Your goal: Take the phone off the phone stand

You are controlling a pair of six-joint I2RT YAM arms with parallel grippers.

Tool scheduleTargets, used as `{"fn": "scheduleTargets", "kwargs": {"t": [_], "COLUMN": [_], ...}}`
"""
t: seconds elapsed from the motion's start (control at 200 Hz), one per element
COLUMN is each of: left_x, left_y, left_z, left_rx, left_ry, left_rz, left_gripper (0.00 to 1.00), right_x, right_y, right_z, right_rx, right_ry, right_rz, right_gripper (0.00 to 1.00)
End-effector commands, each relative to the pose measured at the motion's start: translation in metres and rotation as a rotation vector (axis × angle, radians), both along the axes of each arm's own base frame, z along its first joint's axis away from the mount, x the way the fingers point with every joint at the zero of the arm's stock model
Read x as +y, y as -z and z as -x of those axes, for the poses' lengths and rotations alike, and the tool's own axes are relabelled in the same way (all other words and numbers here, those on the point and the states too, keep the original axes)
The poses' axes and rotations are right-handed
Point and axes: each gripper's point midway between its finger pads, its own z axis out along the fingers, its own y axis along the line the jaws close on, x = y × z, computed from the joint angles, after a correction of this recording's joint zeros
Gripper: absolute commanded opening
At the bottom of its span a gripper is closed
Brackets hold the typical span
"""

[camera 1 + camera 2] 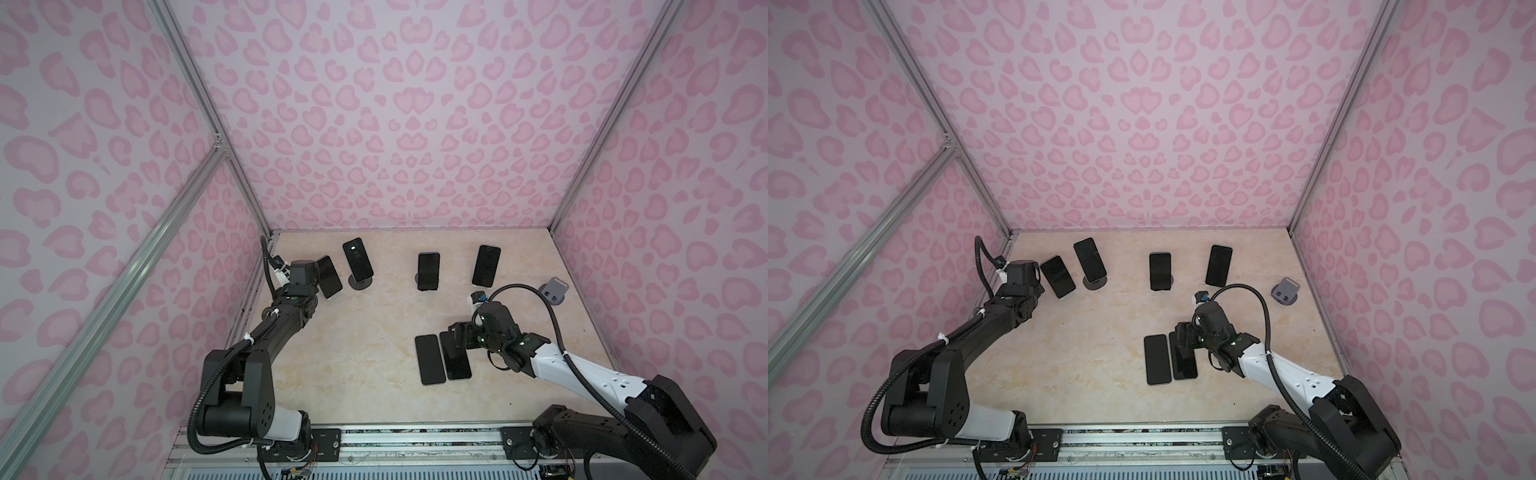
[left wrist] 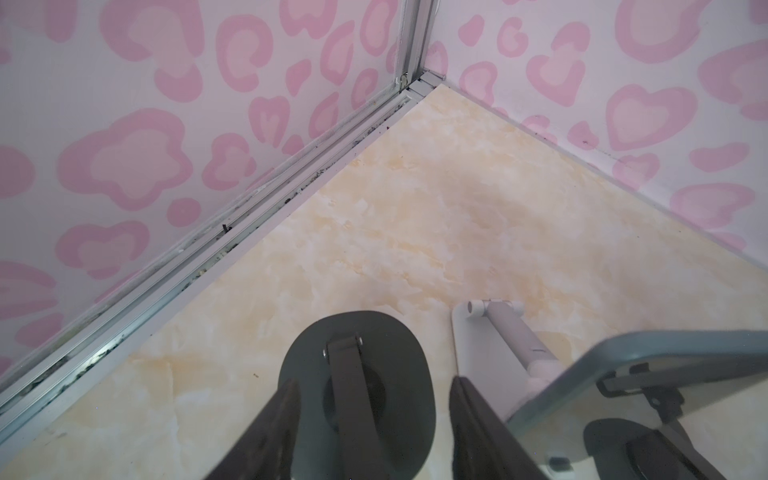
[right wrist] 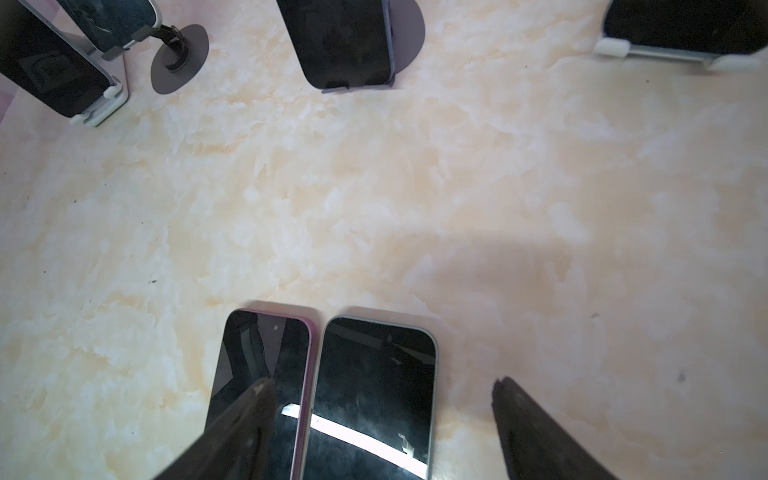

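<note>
Four dark phones lean on stands along the back: the leftmost phone [image 1: 328, 276] on a white stand [image 2: 515, 332], then a phone [image 1: 357, 258] on a dark round-based stand [image 2: 386, 345], a third [image 1: 428, 270] and a fourth [image 1: 486, 265]. My left gripper [image 2: 374, 380] hovers by the two left stands, part-closed, with what looks like a dark stand between its fingers. Two more phones lie flat side by side, one pink-edged [image 3: 257, 345] and one grey-edged [image 3: 374, 365]. My right gripper [image 3: 382, 382] is open just above them. It straddles the grey-edged one without gripping it.
An empty grey stand [image 1: 555, 293] sits near the right wall. Pink patterned walls close in the table on three sides, with an aluminium rail [image 2: 232, 249] along the left edge. Bare marble tabletop [image 1: 353, 353] lies between the two arms.
</note>
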Motion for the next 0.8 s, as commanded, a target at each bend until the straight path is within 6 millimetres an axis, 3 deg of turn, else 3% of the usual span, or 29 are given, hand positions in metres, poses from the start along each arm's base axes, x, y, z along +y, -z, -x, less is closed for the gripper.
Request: {"fn": "scheduleTargets", "kwargs": {"t": [0.0,0.345,0.665,0.8], "left_x": [0.003,0.008,0.006,0.011], "left_y": [0.007,0.028,0.034,0.048], "left_z": [-0.005,-0.01,-0.004,0.002], "left_rx": [0.009,0.109,0.143,0.163], "left_ry": [-0.012,-0.054,-0.118,-0.154], "left_rz": [-0.002,0.05,0.145,0.184], "left_gripper": [0.56,0.59,0.6,0.61], "right_x": [-0.001,-0.012,-0.014,-0.015], "right_y": [-0.003,-0.014,-0.015,-0.015], "right_z": [-0.001,-0.006,-0.007,-0.006], "right_rx": [-0.008,-0.055,-0.053,-0.054], "right_ry": [-0.005,0.048,0.052,0.056], "right_rz": [-0.004,-0.031,-0.04,-0.045], "right_gripper": [0.84,0.84,0.84,0.84]}}
